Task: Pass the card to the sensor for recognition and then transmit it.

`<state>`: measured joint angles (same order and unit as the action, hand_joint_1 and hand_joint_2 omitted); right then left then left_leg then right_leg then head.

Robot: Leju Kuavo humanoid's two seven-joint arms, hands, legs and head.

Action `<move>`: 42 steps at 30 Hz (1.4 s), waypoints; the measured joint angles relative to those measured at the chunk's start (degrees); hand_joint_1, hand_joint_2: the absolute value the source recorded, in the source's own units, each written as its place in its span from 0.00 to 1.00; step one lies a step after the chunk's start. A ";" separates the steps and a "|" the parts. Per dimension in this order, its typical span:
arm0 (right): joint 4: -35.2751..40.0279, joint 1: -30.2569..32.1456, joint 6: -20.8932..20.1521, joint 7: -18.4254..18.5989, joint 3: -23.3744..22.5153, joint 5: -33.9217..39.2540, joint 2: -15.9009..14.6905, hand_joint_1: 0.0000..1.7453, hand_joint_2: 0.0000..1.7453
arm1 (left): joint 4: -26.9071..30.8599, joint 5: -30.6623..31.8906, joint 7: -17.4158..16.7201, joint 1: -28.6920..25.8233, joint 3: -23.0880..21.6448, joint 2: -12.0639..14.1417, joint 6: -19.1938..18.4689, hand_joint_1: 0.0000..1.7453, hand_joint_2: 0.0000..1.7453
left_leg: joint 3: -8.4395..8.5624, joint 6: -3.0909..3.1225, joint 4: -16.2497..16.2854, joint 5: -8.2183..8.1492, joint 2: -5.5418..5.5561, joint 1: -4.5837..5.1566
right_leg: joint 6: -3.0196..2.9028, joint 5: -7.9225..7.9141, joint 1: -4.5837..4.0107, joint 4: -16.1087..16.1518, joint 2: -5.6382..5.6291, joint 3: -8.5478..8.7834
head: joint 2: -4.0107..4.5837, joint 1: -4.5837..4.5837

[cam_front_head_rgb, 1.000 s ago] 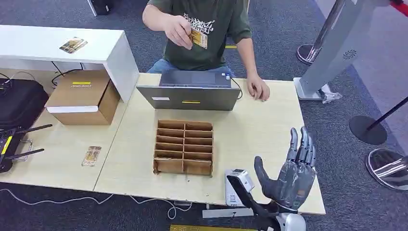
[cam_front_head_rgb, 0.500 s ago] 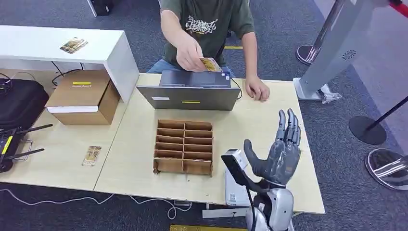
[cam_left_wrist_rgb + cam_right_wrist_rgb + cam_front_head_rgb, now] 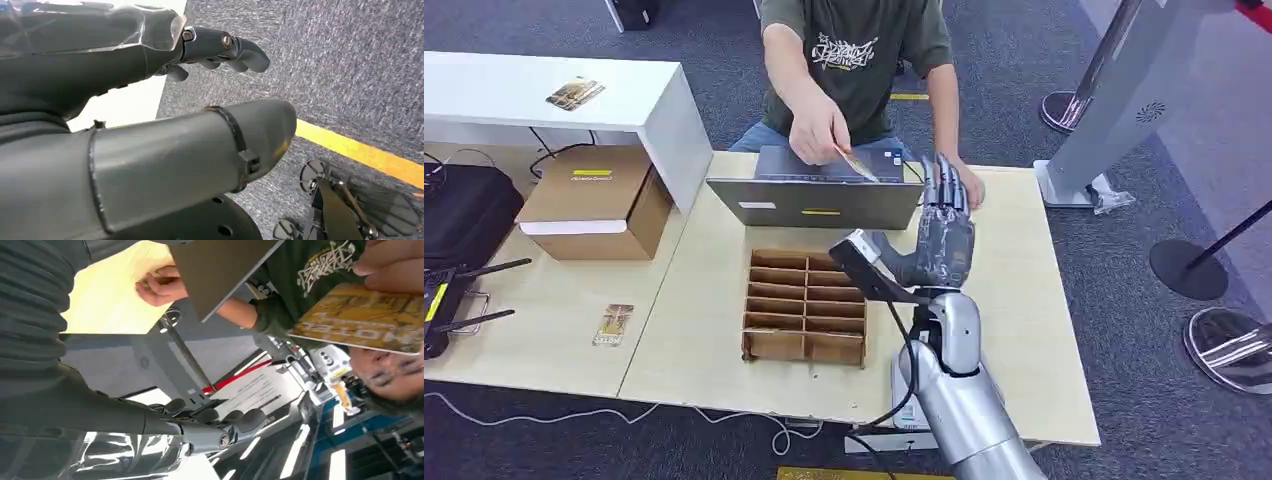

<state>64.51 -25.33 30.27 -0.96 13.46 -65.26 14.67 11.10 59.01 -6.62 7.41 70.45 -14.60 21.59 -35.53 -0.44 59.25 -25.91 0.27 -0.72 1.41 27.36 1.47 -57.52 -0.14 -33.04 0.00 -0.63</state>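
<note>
Over the far side of the counter [image 3: 1024, 300], the card [image 3: 856, 163] is pinched in the person's hand [image 3: 819, 128] above the laptop [image 3: 816, 202], tilted toward me for the handover, while my right hand [image 3: 942, 232] rises nearby, fingers [image 3: 946, 185] spread and empty.

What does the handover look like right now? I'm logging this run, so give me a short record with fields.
stage: card not yet handed over
card: held by the person's hand above the laptop, offered toward the robot
right hand: raised over the table, fingers apart, holding nothing, just short of the card
left hand: hanging low over grey carpet, holding nothing
divider box: cardboard, on the table in front of the laptop
spare card: lying flat on the left tabletop
</note>
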 joint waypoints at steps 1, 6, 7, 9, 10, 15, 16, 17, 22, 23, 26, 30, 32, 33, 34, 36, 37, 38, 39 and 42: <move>-1.08 -1.11 -0.02 -0.13 0.24 -0.15 0.00 0.00 1.00 | 0.00 0.30 -0.24 0.06 -0.17 0.00 -0.09 0.00 0.00 | 0.00 0.00 0.00 0.00 0.00 0.00 | 0.00 0.00 0.00 0.00 0.02 0.00 | 0.00 0.02; -5.74 -4.79 0.26 -0.22 1.40 -0.42 0.18 0.00 1.00 | 0.00 1.23 -0.61 0.01 -1.27 0.22 -0.68 0.00 0.00 | -0.01 0.00 0.00 0.00 0.01 0.00 | 0.00 0.01 0.00 0.00 0.04 0.01 | 0.00 0.02; -7.17 -5.71 0.35 -0.20 1.62 -0.42 0.20 0.00 1.00 | 0.00 1.36 -0.68 0.01 -1.49 0.31 -0.68 0.00 0.00 | -0.01 0.00 0.00 0.00 0.00 0.00 | 0.00 0.00 0.00 0.00 0.02 -0.01 | 0.00 0.00; -8.77 -7.07 0.44 -0.13 1.90 -0.31 0.20 0.00 1.00 | 0.00 1.51 -1.03 0.06 -1.71 0.48 -0.66 0.00 0.00 | 0.00 0.00 0.00 0.00 0.00 0.00 | 0.00 0.00 0.00 0.00 0.02 -0.01 | 0.00 0.02; -9.21 -7.45 0.52 -0.13 2.10 -0.29 0.22 0.00 1.00 | 0.00 1.51 -1.12 0.02 -1.79 0.50 -0.66 0.00 0.00 | 0.00 0.00 0.00 0.00 0.00 0.00 | 0.00 0.00 0.00 0.00 0.04 -0.01 | 0.00 0.02; -10.96 -8.48 1.20 -0.44 2.87 -0.26 0.24 0.00 1.00 | 0.00 1.14 -1.12 -0.06 -1.82 0.77 -0.61 0.00 0.00 | -0.01 0.00 0.00 0.00 0.00 0.00 | 0.00 0.00 0.00 0.00 0.03 -0.01 | 0.00 0.02; -11.05 -8.58 1.18 -0.48 2.95 -0.26 0.22 0.00 1.00 | 0.00 1.09 -1.12 -0.07 -1.82 0.79 -0.59 0.00 0.00 | -0.01 0.00 0.00 0.00 0.00 0.00 | 0.00 0.00 0.00 0.00 0.03 -0.01 | 0.00 0.02; -11.13 -8.66 1.18 -0.48 3.00 -0.26 0.22 0.00 1.00 | 0.00 1.07 -1.12 -0.09 -1.82 0.83 -0.59 0.00 0.00 | -0.02 0.00 0.00 0.00 0.00 0.00 | 0.01 0.01 0.00 0.00 0.03 -0.01 | 0.00 0.02; -10.74 -8.62 1.46 -0.33 3.28 0.39 0.22 0.00 1.00 | 0.00 0.83 -0.96 -0.20 -1.82 0.96 -0.59 0.00 0.00 | -0.01 0.00 0.00 0.00 0.00 0.00 | 0.01 0.01 0.00 0.00 0.03 -0.04 | 0.00 0.02; -9.89 -8.42 1.62 -0.18 3.28 0.50 0.15 0.00 1.00 | 0.00 0.83 -0.94 -0.24 -1.81 1.00 -0.59 0.00 0.00 | -0.01 0.00 0.00 0.00 0.00 0.00 | 0.01 0.01 0.00 0.00 0.03 -0.05 | 0.00 0.02; -6.49 -7.55 1.62 0.31 3.28 0.70 -0.37 0.00 1.00 | 0.00 0.83 -0.92 -0.34 -1.82 1.07 -0.59 0.00 0.00 | -0.02 0.00 0.00 0.00 0.00 0.00 | 0.01 0.01 0.00 0.00 0.03 -0.04 | 0.00 0.02; -3.04 -6.38 1.62 0.37 3.30 0.98 -1.16 0.00 1.00 | 0.00 0.85 -0.44 -0.41 -1.82 1.09 -0.72 0.00 0.00 | -0.02 0.00 0.00 -0.01 0.00 0.00 | 0.01 0.01 0.01 0.01 0.02 -0.05 | 0.00 0.02; -1.71 -5.70 1.62 0.39 3.32 0.98 -1.42 0.00 1.00 | 0.00 0.92 -0.37 -0.47 -1.82 1.24 -1.09 0.00 0.00 | -0.02 0.00 0.00 -0.01 0.00 0.00 | 0.01 0.01 0.01 0.01 0.01 -0.05 | 0.00 0.02; -1.28 -5.45 1.62 0.39 3.32 0.98 -1.53 0.00 1.00 | 0.00 0.94 -0.35 -0.50 -1.82 1.29 -1.14 0.00 0.00 | -0.02 0.00 0.00 -0.01 0.00 0.00 | 0.01 0.01 0.00 0.01 0.01 -0.05 | 0.00 0.02; -0.92 -5.25 1.62 0.37 3.32 0.98 -1.62 0.00 1.00 | 0.00 0.94 -0.35 -0.55 -1.82 1.33 -1.18 0.00 0.00 | -0.02 0.00 0.00 -0.01 0.00 0.00 | 0.01 0.01 0.00 0.01 0.01 -0.05 | 0.00 0.02; -0.29 -5.01 1.64 0.37 3.35 0.98 -1.81 0.00 1.00 | 0.00 0.92 -0.35 -0.63 -1.82 1.40 -1.18 0.00 0.00 | -0.02 0.00 0.00 -0.01 0.00 0.00 | 0.01 0.01 0.00 0.01 0.01 -0.06 | 0.00 0.02; -0.05 -4.92 1.64 0.39 3.37 1.00 -1.90 0.00 1.00 | 0.00 0.92 -0.35 -0.65 -1.82 1.42 -1.18 0.00 0.00 | -0.02 0.00 0.00 -0.01 0.00 0.00 | 0.01 0.01 0.00 0.01 0.01 -0.06 | 0.00 0.02; 0.15 -4.83 1.64 0.39 3.39 1.03 -1.97 0.00 1.00 | 0.00 0.92 -0.33 -0.66 -1.80 1.44 -1.18 0.00 0.00 | -0.02 0.00 0.00 -0.01 0.00 0.00 | 0.01 0.01 0.00 0.01 0.01 -0.06 | 0.00 0.02; 0.34 -4.75 1.64 0.39 3.43 1.05 -2.03 0.00 1.00 | 0.00 0.92 -0.28 -0.67 -1.82 1.46 -1.18 0.00 0.00 | -0.02 0.00 0.00 -0.01 0.00 0.00 | 0.01 0.01 0.00 0.01 0.01 -0.06 | 0.00 0.02; 0.71 -4.52 1.81 0.39 3.63 1.24 -2.23 0.00 1.00 | 0.00 0.81 -0.26 -0.68 -1.82 1.55 -1.16 0.00 0.00 | -0.02 0.00 0.00 -0.01 -0.01 0.00 | 0.01 0.01 0.00 0.01 0.01 -0.06 | 0.00 0.02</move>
<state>65.22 -29.84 32.09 -0.57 17.09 -64.02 12.44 11.10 59.82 -6.88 6.73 68.63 -13.05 20.44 -35.55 -0.44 59.25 -25.91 0.26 -0.72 1.42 27.37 1.47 -57.52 -0.13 -33.09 0.00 -0.61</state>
